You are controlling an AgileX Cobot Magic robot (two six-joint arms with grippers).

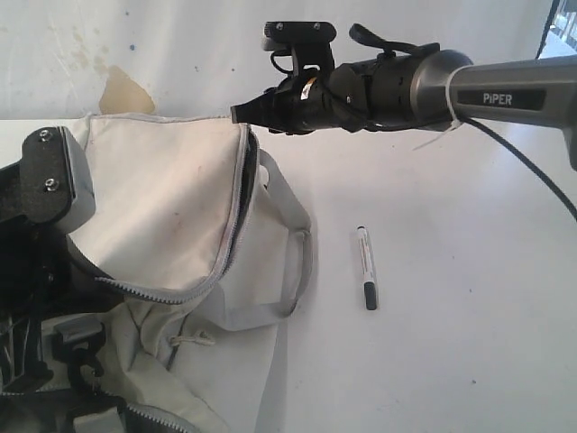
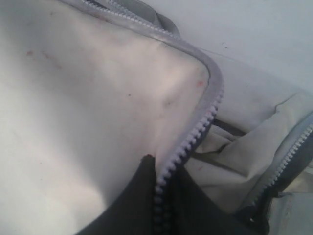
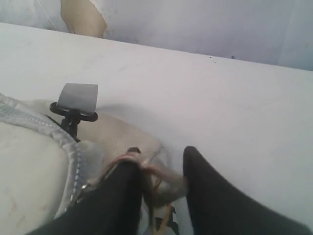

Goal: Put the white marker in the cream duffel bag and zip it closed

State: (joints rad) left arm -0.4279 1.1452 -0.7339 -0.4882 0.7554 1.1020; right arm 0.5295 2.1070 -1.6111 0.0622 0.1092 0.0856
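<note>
"PiPER" showing in white on a black label (image 1: 499,98) on the right arm (image 1: 433,86), print on the white marker (image 1: 367,267) blurring beyond reading

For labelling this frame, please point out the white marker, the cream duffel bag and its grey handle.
white marker (image 1: 366,266): exterior view, middle of the barrel.
cream duffel bag (image 1: 171,198): exterior view, lifted flap's fabric.
grey handle (image 1: 300,271): exterior view, loop's side nearest the marker.

One cream duffel bag (image 1: 171,198), one white marker (image 1: 367,268), one table (image 1: 451,343), two tools: left tool (image 2: 155,181), right tool (image 3: 161,152).
</note>
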